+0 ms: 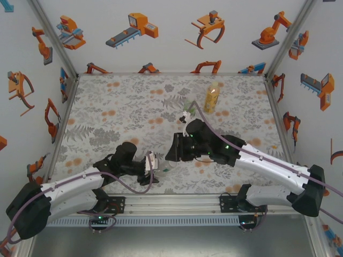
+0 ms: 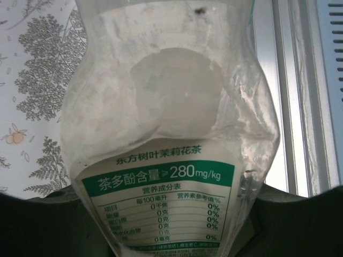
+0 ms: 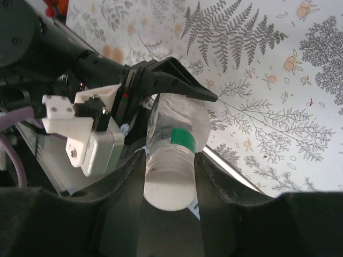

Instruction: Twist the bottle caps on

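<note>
Alignment matters: left end effector (image 1: 150,165) clamps clear bottle (image 2: 171,134); right end effector (image 3: 169,155), gripping white cap (image 3: 167,187), should twist squarely.

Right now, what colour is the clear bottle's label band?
Green band, white print; best in left wrist view.

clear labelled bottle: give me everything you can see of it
The clear bottle is thin, crinkled see-through plastic, apparently empty. Its white label has a green band and printed Chinese text. The left gripper clamps its body and holds it near the front edge of the patterned mat, neck aimed at the right gripper. A pale cap sits on the neck, with the right fingers against both sides. How far it is threaded cannot be told.
</note>
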{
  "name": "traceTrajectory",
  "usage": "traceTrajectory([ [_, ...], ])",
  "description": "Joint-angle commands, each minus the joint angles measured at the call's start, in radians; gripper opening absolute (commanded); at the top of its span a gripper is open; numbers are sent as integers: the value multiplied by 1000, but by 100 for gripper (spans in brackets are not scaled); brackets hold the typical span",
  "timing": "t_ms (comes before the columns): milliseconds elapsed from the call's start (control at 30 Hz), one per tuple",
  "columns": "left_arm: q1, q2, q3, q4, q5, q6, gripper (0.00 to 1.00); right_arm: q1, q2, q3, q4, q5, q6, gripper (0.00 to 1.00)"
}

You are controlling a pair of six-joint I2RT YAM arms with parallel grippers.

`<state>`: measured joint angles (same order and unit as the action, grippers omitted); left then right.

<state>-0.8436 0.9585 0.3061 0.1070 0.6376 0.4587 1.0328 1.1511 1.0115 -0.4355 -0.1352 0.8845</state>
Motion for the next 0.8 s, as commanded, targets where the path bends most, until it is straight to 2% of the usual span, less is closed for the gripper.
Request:
traceTrajectory([
  [0,11,-14,22,109,-26,-26,0,18,-30,-17,-48,43,41,38],
  [67,11,-9,24,106,-31,-29,0,18,-27,-4,-46,39,11,50],
  [133,11,-4,26,106,-40,-30,0,18,-16,6,-46,26,-8,57],
  [267,11,6,34,94,-89,-44,0,18,20,22,-30,-9,-28,63],
  [500,11,-1,36,86,-106,-48,0,18,101,9,68,-38,-18,62],
  [767,11,-13,31,85,-115,-49,0,16,158,9,100,-49,-23,47],
])
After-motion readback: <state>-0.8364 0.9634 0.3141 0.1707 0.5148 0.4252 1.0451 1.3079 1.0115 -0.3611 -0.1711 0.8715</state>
